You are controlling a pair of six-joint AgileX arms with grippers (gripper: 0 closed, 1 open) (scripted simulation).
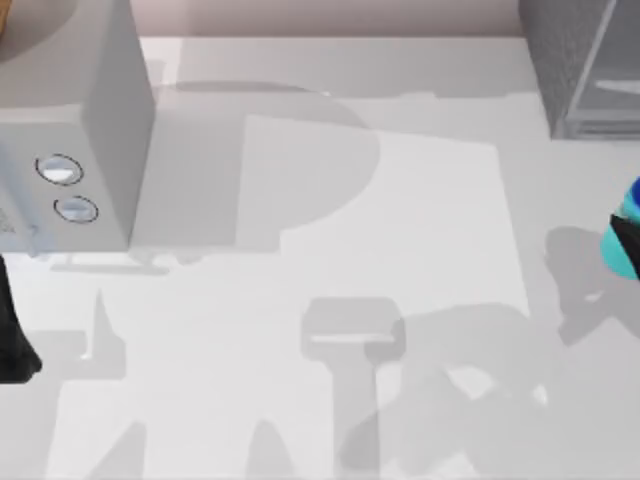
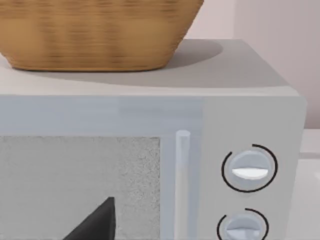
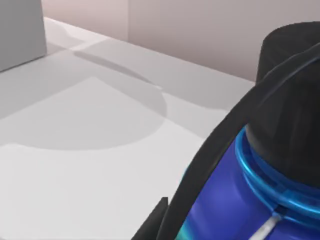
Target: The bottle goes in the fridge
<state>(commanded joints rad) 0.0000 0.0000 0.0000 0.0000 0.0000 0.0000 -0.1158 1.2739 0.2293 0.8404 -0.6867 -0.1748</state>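
I find the bottle [image 1: 628, 235] lifted at the table's [image 1: 330, 300] right edge, gripped in my right pincer [image 3: 200, 190], just short of the fridge [image 1: 580, 60], so insertion remains; left pincer [image 2: 95, 225] state I cannot tell.

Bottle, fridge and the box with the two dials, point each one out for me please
bottle [image 1: 628, 240]: top view, cyan body at the right edge.
fridge [image 1: 560, 50]: top view, dark speckled side wall.
box with two dials [image 2: 250, 75]: left wrist view, its flat grey top.
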